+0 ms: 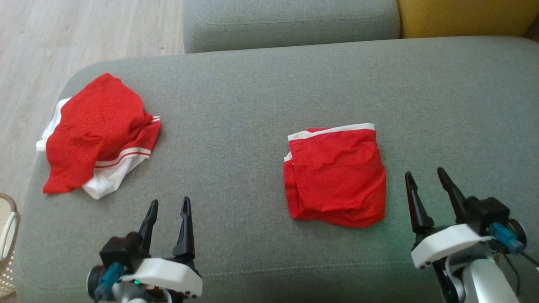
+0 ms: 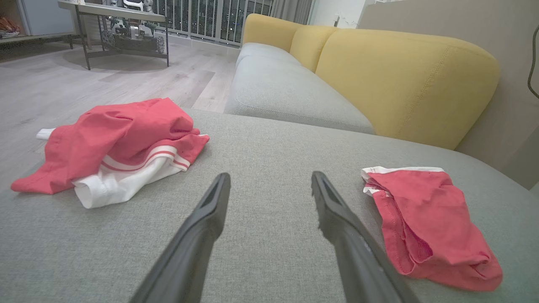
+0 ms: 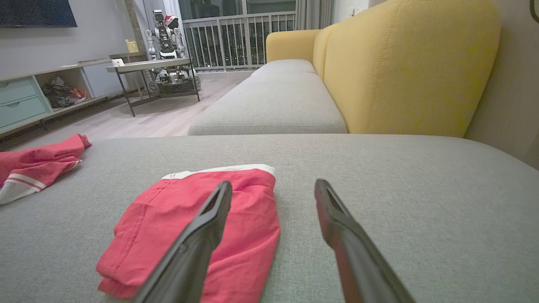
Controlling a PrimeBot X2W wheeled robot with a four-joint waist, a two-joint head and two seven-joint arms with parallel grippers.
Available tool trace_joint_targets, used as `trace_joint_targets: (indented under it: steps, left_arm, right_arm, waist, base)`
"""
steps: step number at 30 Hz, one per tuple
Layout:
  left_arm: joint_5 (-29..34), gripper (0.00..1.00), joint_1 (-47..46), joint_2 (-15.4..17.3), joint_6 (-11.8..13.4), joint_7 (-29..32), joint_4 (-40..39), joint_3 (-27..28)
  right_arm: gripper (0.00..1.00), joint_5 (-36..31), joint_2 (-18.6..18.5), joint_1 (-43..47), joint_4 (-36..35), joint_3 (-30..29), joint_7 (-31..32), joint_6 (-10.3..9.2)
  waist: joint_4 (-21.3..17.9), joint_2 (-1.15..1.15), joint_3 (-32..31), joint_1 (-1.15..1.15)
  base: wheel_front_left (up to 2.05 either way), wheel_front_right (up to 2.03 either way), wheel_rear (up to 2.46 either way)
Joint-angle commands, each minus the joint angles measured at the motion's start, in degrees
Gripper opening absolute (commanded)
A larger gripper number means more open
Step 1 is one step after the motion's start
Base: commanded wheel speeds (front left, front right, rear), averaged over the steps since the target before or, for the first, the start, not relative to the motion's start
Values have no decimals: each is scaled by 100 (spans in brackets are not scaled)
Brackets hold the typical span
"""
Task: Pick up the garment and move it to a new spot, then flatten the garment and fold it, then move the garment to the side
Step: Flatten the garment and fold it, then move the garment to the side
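From the head, looks down on a folded red garment (image 1: 335, 176) lying right of centre on the grey sofa cushion (image 1: 252, 97), just beside the right gripper (image 1: 424, 171), splayed and empty, with the left gripper (image 1: 170, 200) likewise spread on nothing and a crumpled red-and-white heap (image 1: 99, 134) well apart at left. Along the left fingers (image 2: 202, 235), takes in both pieces plus a yellow backrest (image 2: 404, 84) and wooden floor (image 2: 42, 88). Along the right fingers (image 3: 349, 244), catches the folded piece's white waistband (image 3: 219, 169) on its far edge and adds a shelf unit (image 3: 21, 101) with teal drawers.
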Motion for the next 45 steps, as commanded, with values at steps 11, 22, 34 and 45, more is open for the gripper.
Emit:
trace_joint_targets:
  steps: [11, 22, 34, 45]
  left_arm:
    - [117, 100, -191, 15, -25, -70, -215, 212]
    - [148, 100, -511, 15, -148, -70, -238, 126]
    - [150, 100, -902, 15, -197, -70, -190, -15]
    - [115, 100, -1066, 15, -203, -70, -235, -5]
  right_arm:
    - [100, 33, 30, -133, -200, 124, -52, -1]
    - [100, 714, 32, -833, 532, 149, 447, -1]
    - [100, 889, -14, -1838, 1769, -44, 994, -1]
    - [100, 531, -89, -2302, 2419, 96, 1026, -1]
  waist:
    - [39, 0, -1, 0]
    - [195, 0, 643, 0]
    - [450, 0, 1088, 0]
    - [600, 0, 1320, 0]
  base:
    - [0, 0, 0]
    - [0, 0, 0]
    - [0, 0, 0]
    - [0, 0, 0]
